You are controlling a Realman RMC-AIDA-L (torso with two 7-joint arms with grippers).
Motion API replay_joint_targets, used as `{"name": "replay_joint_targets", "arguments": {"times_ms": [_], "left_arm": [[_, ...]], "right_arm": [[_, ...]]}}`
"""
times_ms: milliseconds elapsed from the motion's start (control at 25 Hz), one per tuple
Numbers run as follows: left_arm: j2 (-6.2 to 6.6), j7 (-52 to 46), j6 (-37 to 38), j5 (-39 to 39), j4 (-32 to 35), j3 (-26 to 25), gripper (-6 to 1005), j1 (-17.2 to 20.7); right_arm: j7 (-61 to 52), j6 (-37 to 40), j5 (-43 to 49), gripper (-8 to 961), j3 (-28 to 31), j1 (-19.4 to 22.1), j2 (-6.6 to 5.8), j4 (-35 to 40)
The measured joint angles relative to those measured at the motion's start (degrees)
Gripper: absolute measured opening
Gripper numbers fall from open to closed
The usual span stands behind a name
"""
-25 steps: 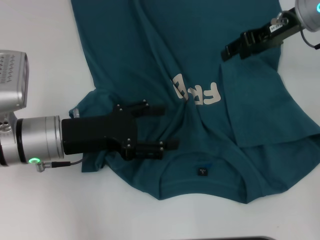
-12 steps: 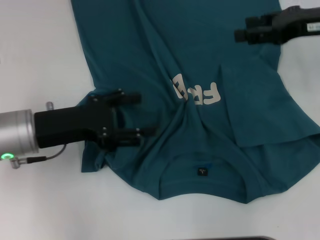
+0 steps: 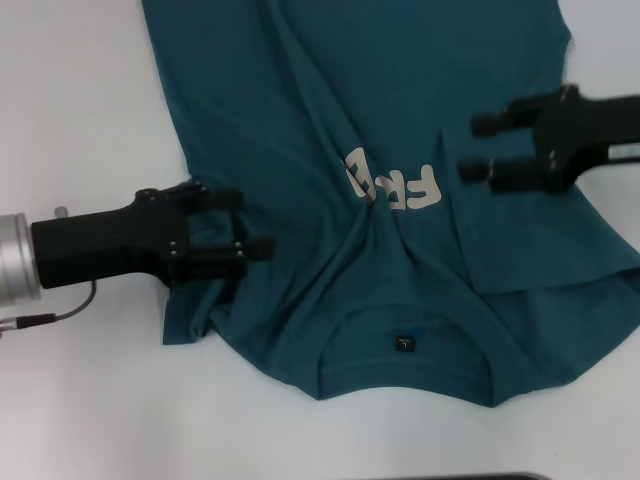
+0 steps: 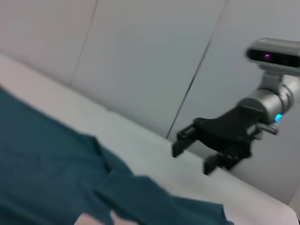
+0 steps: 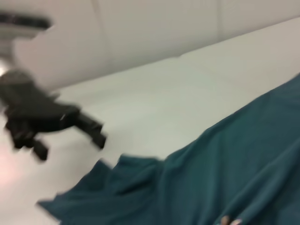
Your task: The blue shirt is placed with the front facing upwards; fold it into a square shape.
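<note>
The blue shirt (image 3: 300, 110) lies on the white table, collar and black label (image 3: 404, 343) toward the near edge, cream letters (image 3: 392, 187) facing up. Its right side is folded inward over the chest; its left sleeve (image 3: 190, 305) is bunched. My left gripper (image 3: 240, 222) is open and empty over the left sleeve. My right gripper (image 3: 474, 148) is open and empty above the folded right part, beside the letters. The left wrist view shows the shirt (image 4: 47, 164) and the right gripper (image 4: 192, 157) farther off. The right wrist view shows the shirt (image 5: 225, 164) and the left gripper (image 5: 65, 136), blurred.
The white table (image 3: 80, 100) shows bare to the left of the shirt and along the near edge (image 3: 150, 430). A pale wall (image 4: 140, 56) stands behind the table.
My left gripper has drawn back to the left, from near the collar to over the left sleeve. My right gripper has come in from the far right, nearer over the folded part.
</note>
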State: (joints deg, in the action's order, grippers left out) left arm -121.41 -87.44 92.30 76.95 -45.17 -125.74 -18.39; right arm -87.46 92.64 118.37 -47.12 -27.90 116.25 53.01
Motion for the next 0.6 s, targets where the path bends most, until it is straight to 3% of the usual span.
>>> {"name": "replay_joint_targets", "arguments": {"times_ms": [280, 600], "left_arm": [[0.7, -16.8, 0.3, -4.2, -4.8, -4.7, 902, 0.4], [3.26, -42.7, 0.4, -10.1, -6.3, -6.8, 902, -0.7]], "right_arm": [[2.5, -1.8, 3.6, 633, 0.4, 0.5, 1.45, 0.0], [2.7, -5.9, 3.8, 631, 0.1, 0.9, 1.79, -1.2]]}}
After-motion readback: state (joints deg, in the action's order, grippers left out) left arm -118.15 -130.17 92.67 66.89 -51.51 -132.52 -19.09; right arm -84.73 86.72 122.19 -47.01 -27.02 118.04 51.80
